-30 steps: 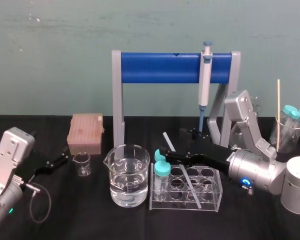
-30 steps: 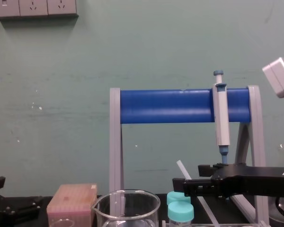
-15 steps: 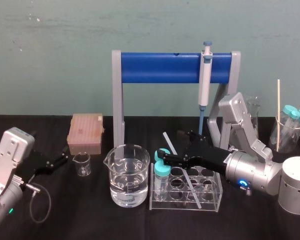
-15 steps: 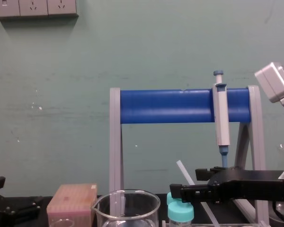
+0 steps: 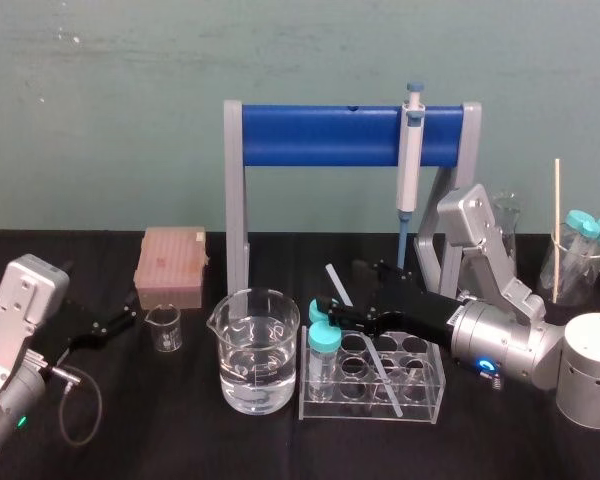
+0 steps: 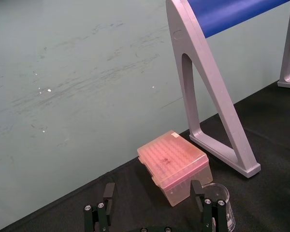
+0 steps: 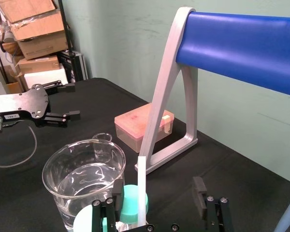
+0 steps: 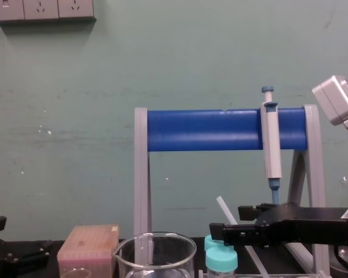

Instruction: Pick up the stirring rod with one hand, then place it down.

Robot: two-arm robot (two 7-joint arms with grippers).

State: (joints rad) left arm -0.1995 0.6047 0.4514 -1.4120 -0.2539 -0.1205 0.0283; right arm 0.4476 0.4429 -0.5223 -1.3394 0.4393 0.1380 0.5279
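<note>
Now the right gripper (image 5: 340,288) straddles the stirring rod (image 5: 379,368), with its jaws spread.

Right of centre in the head view, the gripper reaches toward frame left over the clear tube rack (image 5: 422,402). The whitish rod leans in that rack, slanting from its lower front up and to the left. In the right wrist view the rod (image 7: 142,193) stands between the parted fingers, much nearer one of them; whether it touches is unclear. Two teal-capped tubes (image 5: 323,340) sit at the rack's left end, just beside a water-filled beaker (image 5: 258,350). Behind, a pipette (image 5: 410,160) hangs on the blue-barred stand (image 5: 320,135). At lower left the left gripper (image 5: 125,315) rests with its fingers apart, near a pink tip box (image 5: 170,265).
</note>
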